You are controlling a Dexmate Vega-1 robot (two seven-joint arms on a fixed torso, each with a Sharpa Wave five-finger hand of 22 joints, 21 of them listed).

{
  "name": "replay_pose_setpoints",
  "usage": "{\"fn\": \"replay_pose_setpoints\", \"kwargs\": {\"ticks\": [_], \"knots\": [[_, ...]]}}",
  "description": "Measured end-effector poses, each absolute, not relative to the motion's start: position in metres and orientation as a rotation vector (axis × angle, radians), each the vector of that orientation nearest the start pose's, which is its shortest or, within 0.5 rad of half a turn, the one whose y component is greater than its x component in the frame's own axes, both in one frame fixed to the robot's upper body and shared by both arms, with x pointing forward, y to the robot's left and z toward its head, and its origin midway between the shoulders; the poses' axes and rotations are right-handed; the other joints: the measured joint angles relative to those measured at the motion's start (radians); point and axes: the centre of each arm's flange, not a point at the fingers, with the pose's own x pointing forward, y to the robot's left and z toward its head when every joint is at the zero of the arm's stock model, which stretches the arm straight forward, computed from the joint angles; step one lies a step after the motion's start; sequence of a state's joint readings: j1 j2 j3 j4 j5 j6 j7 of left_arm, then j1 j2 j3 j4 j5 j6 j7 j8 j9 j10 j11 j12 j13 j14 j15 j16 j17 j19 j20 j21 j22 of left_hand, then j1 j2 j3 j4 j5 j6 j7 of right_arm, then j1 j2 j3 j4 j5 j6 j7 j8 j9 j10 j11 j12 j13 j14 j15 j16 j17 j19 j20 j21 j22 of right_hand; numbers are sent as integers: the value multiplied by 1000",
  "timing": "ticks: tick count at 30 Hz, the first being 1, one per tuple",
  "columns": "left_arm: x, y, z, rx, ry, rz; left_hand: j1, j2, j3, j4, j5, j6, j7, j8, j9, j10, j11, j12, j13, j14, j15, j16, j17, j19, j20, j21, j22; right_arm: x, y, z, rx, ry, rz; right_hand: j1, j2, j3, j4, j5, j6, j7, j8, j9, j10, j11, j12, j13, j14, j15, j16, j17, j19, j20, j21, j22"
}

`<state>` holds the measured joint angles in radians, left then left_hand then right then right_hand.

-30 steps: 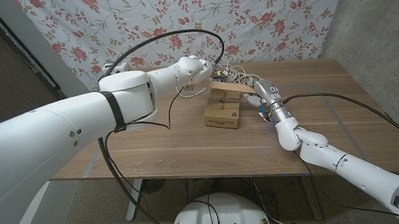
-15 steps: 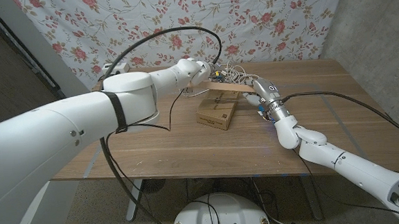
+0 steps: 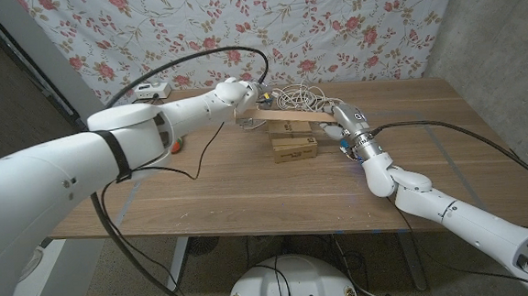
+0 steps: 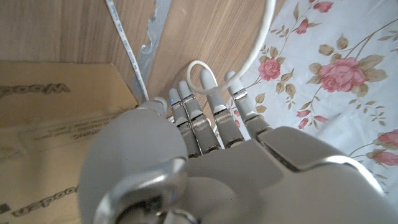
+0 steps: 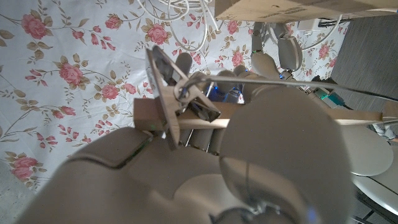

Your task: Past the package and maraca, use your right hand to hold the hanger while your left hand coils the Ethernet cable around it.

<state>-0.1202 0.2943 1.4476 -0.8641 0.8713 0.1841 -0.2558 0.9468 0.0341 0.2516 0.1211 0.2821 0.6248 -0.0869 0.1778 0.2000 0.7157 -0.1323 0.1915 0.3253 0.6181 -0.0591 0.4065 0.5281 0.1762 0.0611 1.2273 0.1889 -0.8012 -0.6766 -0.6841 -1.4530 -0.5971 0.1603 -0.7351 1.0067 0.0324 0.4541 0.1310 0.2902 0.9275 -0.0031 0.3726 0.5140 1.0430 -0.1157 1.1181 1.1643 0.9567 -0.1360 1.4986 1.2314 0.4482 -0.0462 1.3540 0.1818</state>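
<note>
We see the left arm reach in from the desk's [image 3: 248, 190] near-left corner twd the far edge, forearm stretched long & nearly level. The left robot hand [image 3: 247, 94] sits at one end of the wooden hanger [image 3: 285, 115]. In the left wrist view its fingers [image 4: 189, 115] lie side by side, pointing along the desk w/ a white loop of the Ethernet cable [image 3: 298, 97] at their tips; whether they pinch it we can't tell.

The right arm comes from the near-right corner, elbow bent above the desk, forearm angled up twd the middle of the far side. The right robot hand [image 3: 341, 123] grips the hanger's other end. In the right wrist view it's wrapped around the wood bar, metal clip [image 5: 177, 99] & wire hook showing above the knuckles.

The hanger is held roughly level above the cardboard package [image 3: 295, 142], which lies on the desk just below it. The cable is a loose white tangle near the far edge, just behind the hanger.
</note>
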Motion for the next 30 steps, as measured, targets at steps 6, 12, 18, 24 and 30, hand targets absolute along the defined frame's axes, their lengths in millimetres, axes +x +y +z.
{"fn": "replay_pose_setpoints", "kwargs": {"ticks": [6,12,18,24,30], "knots": [[710,83,147,2339,-384,171,-106,-4,-55,42,-5,-113,6,-1,0,-93,29,-8,-18,-31,2,-4,-2,-24,-6,-8,0,595,-210,-35,-1131,-1095,-250,0,0,0,0,0,0,0,0,0,-1,1,0,-2,0,0,0,0,0,0,0,0],[672,67,158,2283,-492,306,-131,-15,-72,36,-9,-162,1,-1,-5,-137,40,-8,-24,-57,7,-15,-9,-32,3,-8,0,591,-206,-36,-1134,-1103,-241,0,0,0,0,0,0,0,3,0,1,-1,0,5,0,0,0,-2,0,0,0,0],[642,65,170,2248,-510,460,-136,-21,-85,16,-9,-110,24,24,-5,-51,41,29,-24,5,2,10,-18,-14,6,-7,0,588,-203,-37,-1132,-1108,-235,0,0,0,0,0,0,0,5,2,1,-1,0,-2,0,0,0,-2,0,0,0,0],[619,65,174,2229,-457,563,-167,-52,-111,15,-9,-20,66,41,-10,47,49,62,-24,81,-9,38,-28,27,8,8,0,587,-203,-38,-1131,-1111,-235,0,0,0,0,0,0,0,5,0,1,-1,0,0,0,0,-1,-2,0,0,0,0],[611,75,176,2189,-322,613,-206,-64,-131,27,-9,-5,103,41,-10,34,76,47,-35,81,-9,38,-34,53,23,16,5,586,-202,-38,-1128,-1113,-234,0,0,0,0,0,0,0,5,0,1,-1,0,3,0,0,-1,-2,0,0,0,0]]}}
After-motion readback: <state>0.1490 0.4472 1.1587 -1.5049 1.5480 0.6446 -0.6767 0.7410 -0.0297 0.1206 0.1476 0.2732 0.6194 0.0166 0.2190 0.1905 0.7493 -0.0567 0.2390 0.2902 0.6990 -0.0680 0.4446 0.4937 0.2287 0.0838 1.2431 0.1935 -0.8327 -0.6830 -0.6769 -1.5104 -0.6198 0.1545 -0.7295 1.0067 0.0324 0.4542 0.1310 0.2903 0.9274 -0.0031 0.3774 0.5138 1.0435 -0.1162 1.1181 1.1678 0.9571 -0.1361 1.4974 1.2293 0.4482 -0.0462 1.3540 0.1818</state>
